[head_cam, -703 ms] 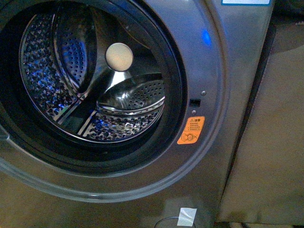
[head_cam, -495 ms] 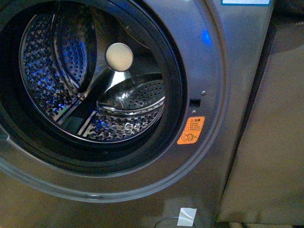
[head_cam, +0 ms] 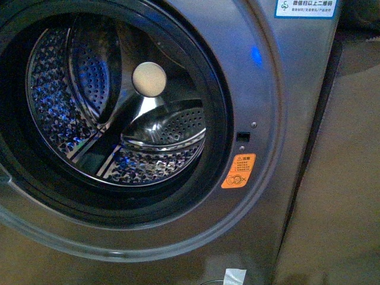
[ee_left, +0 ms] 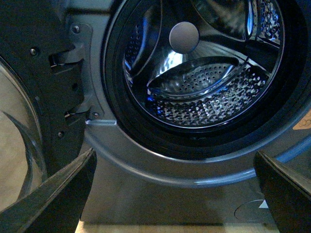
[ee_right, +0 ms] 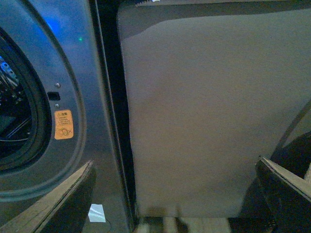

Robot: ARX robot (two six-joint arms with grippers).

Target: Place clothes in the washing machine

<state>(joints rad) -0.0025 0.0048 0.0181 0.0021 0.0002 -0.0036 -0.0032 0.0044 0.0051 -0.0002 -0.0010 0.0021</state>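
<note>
My left gripper (ee_left: 173,153), spread wide, points into the one washing machine (head_cam: 261,89). My right gripper (ee_right: 175,161), also spread, faces one grey-brown panel (ee_right: 194,107).

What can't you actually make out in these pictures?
- Clothes: in no view.
- Drum: its front floor is hidden behind the dark door seal of the washing machine, front view.
- Orange sticker: print too small, front and right wrist views.
- White label: cut by the front view's top edge.
- Left gripper and right gripper: only fingertips show; the wrist views' edges cut the rest.
</note>
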